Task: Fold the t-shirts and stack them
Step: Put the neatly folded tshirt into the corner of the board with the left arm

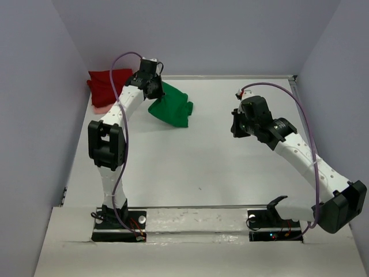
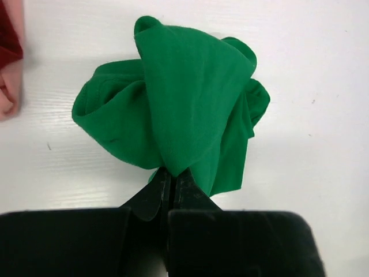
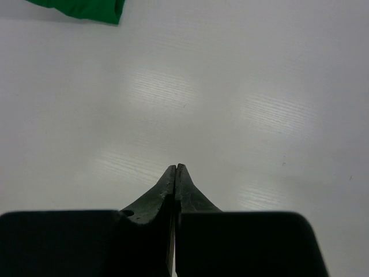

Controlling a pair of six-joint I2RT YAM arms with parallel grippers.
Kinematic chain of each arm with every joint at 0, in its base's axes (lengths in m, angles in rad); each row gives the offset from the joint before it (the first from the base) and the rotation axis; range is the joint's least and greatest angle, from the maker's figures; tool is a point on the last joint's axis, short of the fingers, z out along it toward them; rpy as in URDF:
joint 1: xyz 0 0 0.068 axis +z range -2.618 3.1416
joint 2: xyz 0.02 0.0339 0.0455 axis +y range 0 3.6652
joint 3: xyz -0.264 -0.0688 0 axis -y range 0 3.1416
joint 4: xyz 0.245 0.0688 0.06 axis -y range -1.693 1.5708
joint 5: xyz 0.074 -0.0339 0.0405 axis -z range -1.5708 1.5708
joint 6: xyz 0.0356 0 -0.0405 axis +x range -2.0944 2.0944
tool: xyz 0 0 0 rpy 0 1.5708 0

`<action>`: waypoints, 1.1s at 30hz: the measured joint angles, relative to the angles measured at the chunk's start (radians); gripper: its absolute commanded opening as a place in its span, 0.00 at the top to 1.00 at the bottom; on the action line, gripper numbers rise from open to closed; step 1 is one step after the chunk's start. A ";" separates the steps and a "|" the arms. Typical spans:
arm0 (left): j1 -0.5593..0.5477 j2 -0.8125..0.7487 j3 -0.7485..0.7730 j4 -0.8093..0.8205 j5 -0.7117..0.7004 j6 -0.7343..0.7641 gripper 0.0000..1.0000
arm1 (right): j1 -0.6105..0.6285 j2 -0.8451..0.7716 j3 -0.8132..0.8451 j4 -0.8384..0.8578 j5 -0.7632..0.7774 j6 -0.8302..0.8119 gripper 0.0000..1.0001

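Left gripper [image 2: 172, 173] first: jaws clenched on a thin fold of the green shirt [image 2: 190, 104], tips almost meeting with just a bit of cloth pinched between them. The rest of the shirt bunches out from that pinch in a crumpled wad. I can't tell how much of it is resting on the table [image 1: 202, 167] and how much is hanging. My guess is that it's grabbed at one spot so it can be lifted or dragged out to open table and spread flat, since you can't fold a ball.

Right gripper [image 3: 176, 168] is closed too, tips touching, nothing in it. It hovers over bare table on the right, well apart from the green shirt, whose edge only peeks into the far left corner of its wrist view. It looks parked out of the way, probably waiting for a second corner to grab.

The red shirt [image 1: 106, 79] is stacked in the far left corner, just beside the green one, with the pink shirt [image 1: 101, 106] poking out at its near side. Those two look folded and stacked to me, so I'd say the job is well under way.
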 measured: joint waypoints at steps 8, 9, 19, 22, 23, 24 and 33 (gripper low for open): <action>0.051 0.157 0.212 -0.095 -0.011 0.060 1.00 | 0.005 -0.025 -0.022 0.006 -0.045 0.002 1.00; 0.057 0.174 0.237 -0.109 -0.006 0.068 1.00 | 0.005 -0.025 -0.022 0.005 -0.048 0.002 1.00; 0.171 0.298 0.422 -0.183 0.067 0.119 1.00 | 0.007 -0.027 -0.022 -0.002 -0.054 0.002 1.00; 0.209 0.311 0.454 -0.184 0.088 0.126 1.00 | 0.014 -0.028 -0.022 -0.009 -0.061 0.002 1.00; 0.221 0.317 0.468 -0.185 0.097 0.127 1.00 | 0.016 -0.028 -0.022 -0.010 -0.064 0.002 1.00; 0.232 0.322 0.480 -0.184 0.103 0.129 1.00 | 0.017 -0.028 -0.022 -0.012 -0.068 0.003 1.00; 0.264 0.406 0.625 -0.172 0.188 0.153 1.00 | 0.029 -0.021 -0.022 -0.017 -0.081 0.013 1.00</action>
